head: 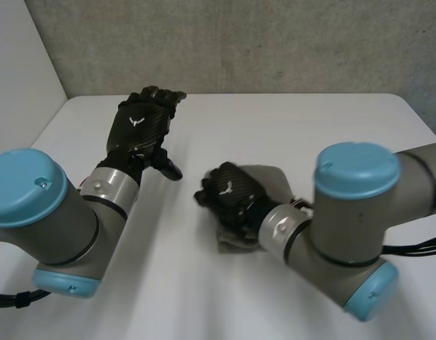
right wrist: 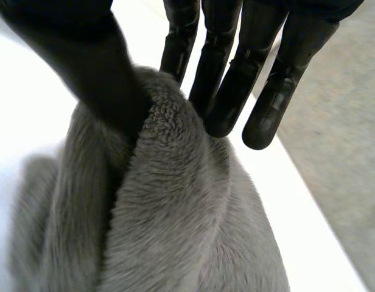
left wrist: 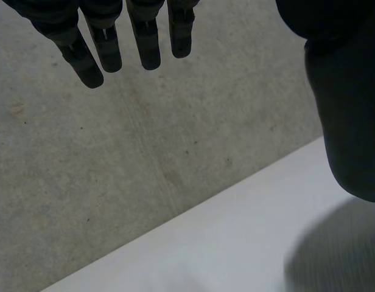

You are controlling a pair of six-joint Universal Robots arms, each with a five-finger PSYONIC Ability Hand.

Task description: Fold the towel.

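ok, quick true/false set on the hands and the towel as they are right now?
1. The right hand pinches the grey fluffy towel between its thumb and fingers. True.
2. The left hand grips a corner of the towel. False: it is apart from the towel, its fingers are straight and it holds nothing.
3. The towel lies spread flat on the white table. False: it is bunched up at the right hand.
4. In the head view, the left hand is nearer the table's far edge than the right hand. True.
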